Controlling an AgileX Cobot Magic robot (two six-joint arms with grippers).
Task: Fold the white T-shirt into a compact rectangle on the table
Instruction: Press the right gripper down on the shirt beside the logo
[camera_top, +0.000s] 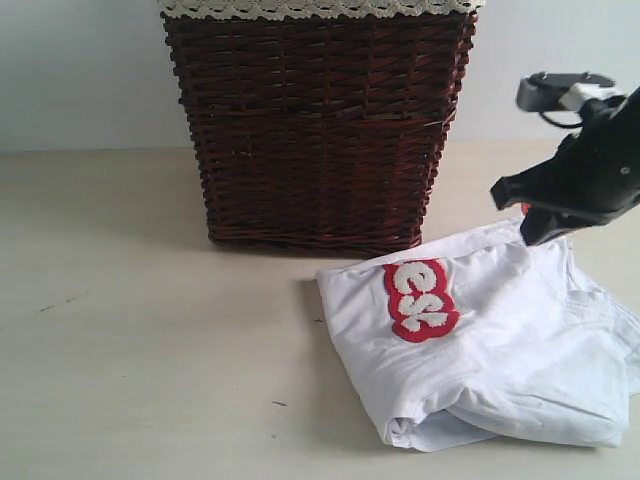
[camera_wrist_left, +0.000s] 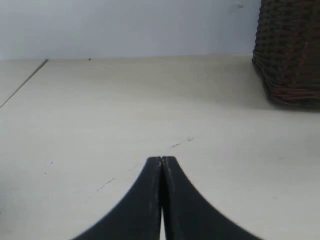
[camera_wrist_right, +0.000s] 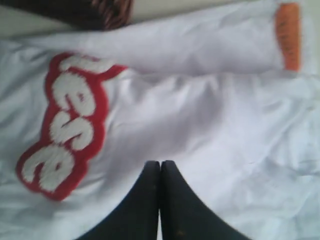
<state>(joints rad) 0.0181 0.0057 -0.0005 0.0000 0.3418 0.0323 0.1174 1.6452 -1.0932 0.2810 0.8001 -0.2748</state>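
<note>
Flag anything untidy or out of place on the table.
The white T-shirt is folded but not neat: it lies skewed by the wicker basket, and its near edge bulges with loose, uneven layers. Nothing spilled or damaged.

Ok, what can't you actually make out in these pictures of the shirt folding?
T-shirt: its right side runs off the exterior view's edge; the right gripper covers its far corner.
Red patch: lettering partly hidden by the fold, full word unreadable.
Basket: top cut off by the exterior view's edge, inside unseen.
Left gripper: outside the exterior view.
</note>
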